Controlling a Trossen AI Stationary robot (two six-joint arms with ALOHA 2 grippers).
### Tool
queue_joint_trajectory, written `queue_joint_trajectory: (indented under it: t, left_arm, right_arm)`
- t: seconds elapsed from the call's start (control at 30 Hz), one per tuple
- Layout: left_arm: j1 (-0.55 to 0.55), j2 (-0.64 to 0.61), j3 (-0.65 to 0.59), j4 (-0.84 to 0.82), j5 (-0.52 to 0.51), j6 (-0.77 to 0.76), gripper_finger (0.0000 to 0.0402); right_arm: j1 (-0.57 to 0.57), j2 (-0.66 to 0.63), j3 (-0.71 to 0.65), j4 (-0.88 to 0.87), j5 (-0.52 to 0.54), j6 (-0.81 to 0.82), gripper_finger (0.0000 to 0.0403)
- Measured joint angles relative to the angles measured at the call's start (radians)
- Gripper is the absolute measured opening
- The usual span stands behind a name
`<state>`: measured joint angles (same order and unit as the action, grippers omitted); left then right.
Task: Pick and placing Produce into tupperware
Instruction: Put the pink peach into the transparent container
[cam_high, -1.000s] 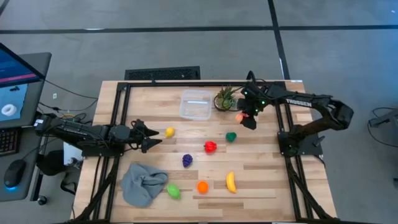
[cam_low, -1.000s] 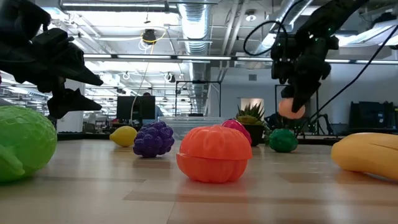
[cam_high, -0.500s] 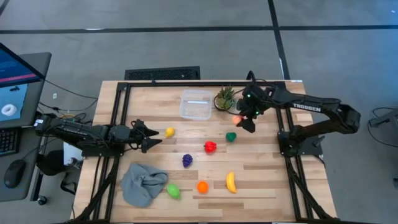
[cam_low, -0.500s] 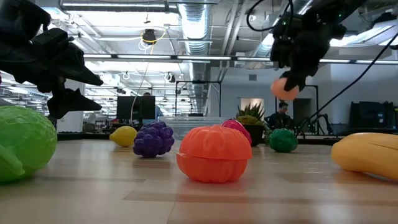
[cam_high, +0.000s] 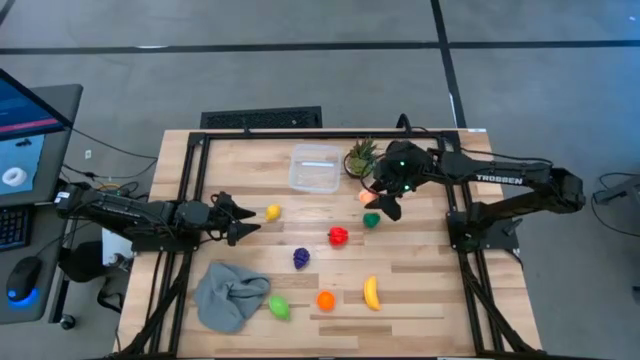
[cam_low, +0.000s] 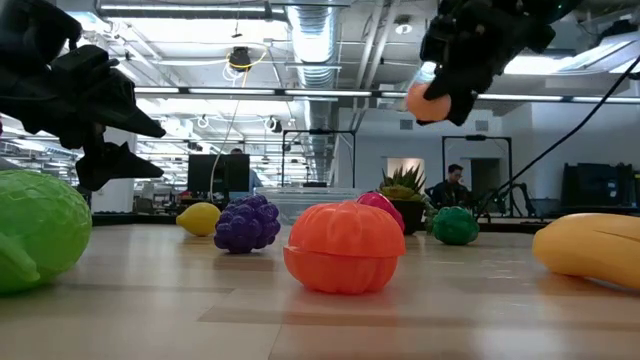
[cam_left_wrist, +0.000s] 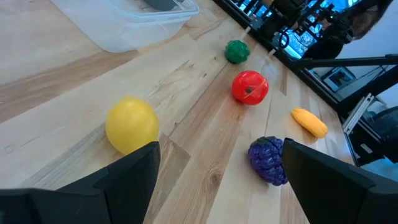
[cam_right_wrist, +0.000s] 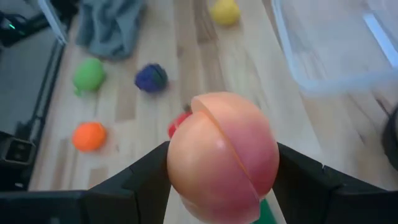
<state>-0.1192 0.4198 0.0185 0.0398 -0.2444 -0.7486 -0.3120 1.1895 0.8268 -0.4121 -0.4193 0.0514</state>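
Right gripper (cam_high: 378, 200) clamped on peach (cam_right_wrist: 222, 154), aloft just right of the tupperware (cam_high: 314, 168). Carry across past the potted plant (cam_high: 361, 157), centre over the tub, lower before releasing. Left gripper (cam_high: 243, 218) waits spread, left of tupperware.

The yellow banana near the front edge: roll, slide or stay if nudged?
The banana lies flat on the table, so it probably pivots or slides rather than rolls. Its glossy skin suggests hard, light plastic, likely slippery between fingers.

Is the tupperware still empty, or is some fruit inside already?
Empty: the tupperware holds no fruit; the right gripper carries the peach above the table.
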Motion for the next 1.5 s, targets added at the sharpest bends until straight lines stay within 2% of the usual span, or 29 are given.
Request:
queue_joint_trajectory:
  t: [0.4, 0.8, 1.27, 1.5]
  left_arm:
    - [0.0, 0.0, 0.0, -0.005, 0.032, 0.001, 0.0323]
    - [0.0, 0.0, 0.0, -0.005, 0.036, 0.029, 0.0323]
    - [0.0, 0.0, 0.0, -0.005, 0.039, 0.033, 0.0323]
    - [0.0, 0.0, 0.0, -0.006, 0.04, 0.032, 0.0323]
  right_arm:
    - [0.109, 0.002, 0.0, 0.176, 0.178, 0.111, 0.0261]
    - [0.168, 0.034, 0.0, 0.331, 0.494, 0.143, 0.0261]
    - [0.211, 0.312, 0.002, 0.664, 0.619, 0.188, 0.0261]
    - [0.211, 0.428, 0.116, 0.645, 0.72, 0.187, 0.0261]
